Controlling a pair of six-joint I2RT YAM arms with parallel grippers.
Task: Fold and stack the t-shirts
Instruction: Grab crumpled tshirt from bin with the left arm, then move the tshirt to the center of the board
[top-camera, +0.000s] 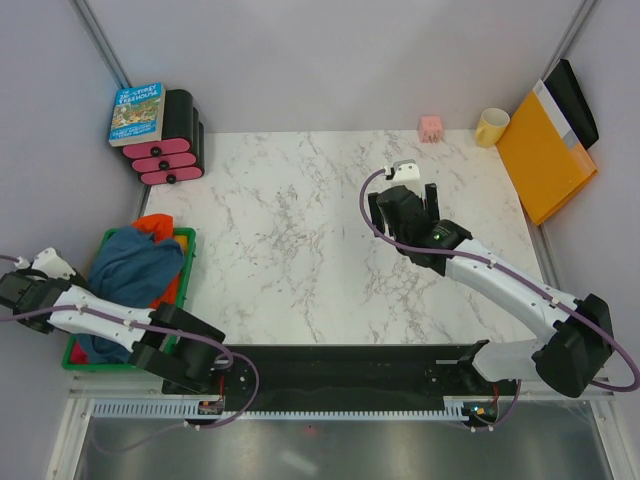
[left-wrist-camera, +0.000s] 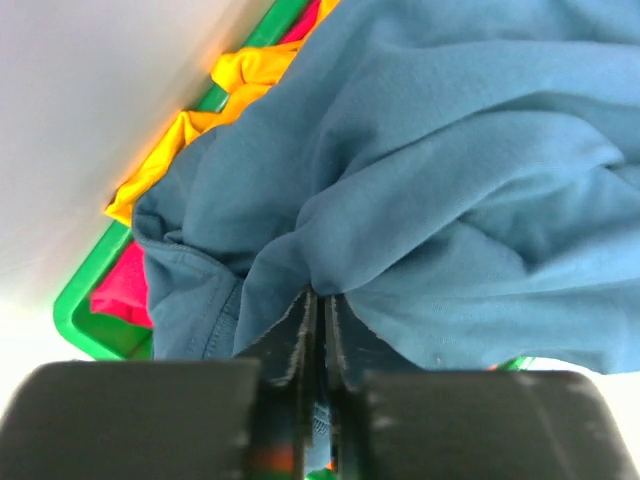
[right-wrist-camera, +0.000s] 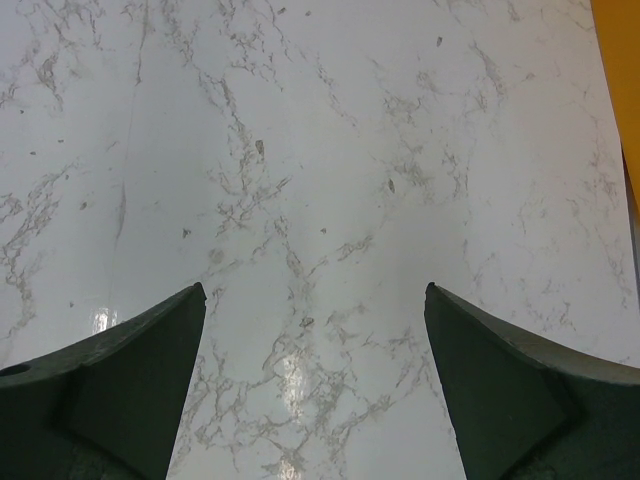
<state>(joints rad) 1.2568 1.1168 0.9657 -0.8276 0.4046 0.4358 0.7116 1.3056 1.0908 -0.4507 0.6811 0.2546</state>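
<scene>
A green basket (top-camera: 187, 262) at the table's left edge holds the t-shirts. The large teal-blue t-shirt (top-camera: 135, 265) lies crumpled on top, with an orange one (top-camera: 155, 226) showing behind it. In the left wrist view a yellow shirt (left-wrist-camera: 245, 75) and a pink-red one (left-wrist-camera: 122, 292) peek out under the teal-blue shirt (left-wrist-camera: 450, 170), inside the basket rim (left-wrist-camera: 80, 305). My left gripper (left-wrist-camera: 322, 297) is shut on a pinched fold of the teal-blue shirt. My right gripper (right-wrist-camera: 315, 290) hangs open over bare marble near the table's middle right, with nothing between its fingers.
A blue book (top-camera: 137, 112) leans on a small black-and-pink drawer unit at the back left. A pink cube (top-camera: 431, 127) and a yellow mug (top-camera: 491, 126) stand at the back right, beside an orange-yellow folder (top-camera: 545, 155).
</scene>
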